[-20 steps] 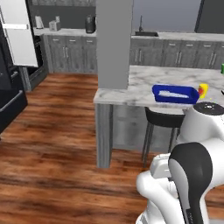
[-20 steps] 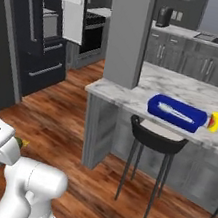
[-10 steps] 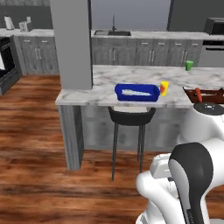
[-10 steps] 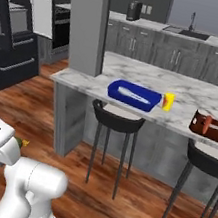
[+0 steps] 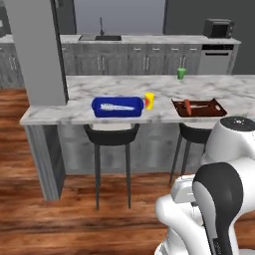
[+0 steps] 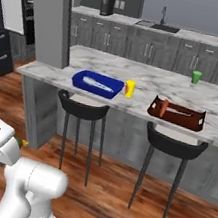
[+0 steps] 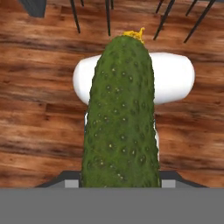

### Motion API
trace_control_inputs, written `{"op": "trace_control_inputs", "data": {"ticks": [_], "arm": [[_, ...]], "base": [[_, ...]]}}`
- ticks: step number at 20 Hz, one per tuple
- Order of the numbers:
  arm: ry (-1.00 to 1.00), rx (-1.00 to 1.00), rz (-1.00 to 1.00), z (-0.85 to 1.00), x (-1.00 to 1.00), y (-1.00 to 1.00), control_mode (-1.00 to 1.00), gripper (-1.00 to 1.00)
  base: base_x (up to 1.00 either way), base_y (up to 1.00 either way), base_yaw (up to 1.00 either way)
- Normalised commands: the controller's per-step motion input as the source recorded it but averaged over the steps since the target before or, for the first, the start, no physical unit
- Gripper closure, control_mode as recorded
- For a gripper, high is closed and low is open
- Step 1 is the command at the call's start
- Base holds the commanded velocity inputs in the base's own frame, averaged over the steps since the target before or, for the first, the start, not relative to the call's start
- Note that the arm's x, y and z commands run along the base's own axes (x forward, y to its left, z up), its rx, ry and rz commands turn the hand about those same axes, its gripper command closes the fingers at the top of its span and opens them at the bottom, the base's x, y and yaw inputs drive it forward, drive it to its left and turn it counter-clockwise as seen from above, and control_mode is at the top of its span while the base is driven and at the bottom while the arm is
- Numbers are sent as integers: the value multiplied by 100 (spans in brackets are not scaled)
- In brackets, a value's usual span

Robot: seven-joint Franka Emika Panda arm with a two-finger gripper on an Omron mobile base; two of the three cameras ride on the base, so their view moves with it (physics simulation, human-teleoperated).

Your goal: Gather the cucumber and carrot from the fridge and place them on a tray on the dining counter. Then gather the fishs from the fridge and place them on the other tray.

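Two trays sit on the surface (image 5: 99, 89). Tongs lie in the left tray (image 5: 117, 106). The carrot (image 5: 188, 105) lies in the right tray (image 5: 198, 107).

White rounded arm (image 5: 219, 199) w/ dark joints

Before me stand two black stools (image 5: 110, 135) on the wooden floor (image 5: 60, 209). On the bench I see a yellow cup (image 6: 130, 89) and, farther off, a green cup (image 6: 196, 76). Far behind, grey cabinets (image 5: 149, 61) carry a sink (image 6: 157, 26) and a microwave (image 5: 218, 28).
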Motion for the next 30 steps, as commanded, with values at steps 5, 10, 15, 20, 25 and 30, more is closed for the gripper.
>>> {"op": "trace_control_inputs", "data": {"ticks": [5,10,15,20,25,30], "arm": [[0,0,0,0,0,0,100,100],[0,0,0,0,0,0,100,100],[0,0,0,0,0,0,100,100],[0,0,0,0,0,0,100,100],[0,0,0,0,0,0,100,100],[0,0,0,0,0,0,100,100]], "base": [[35,-64,-19],[38,-63,-17],[52,-57,-15],[56,-50,-12],[56,-42,-10],[61,-40,-10]]}}
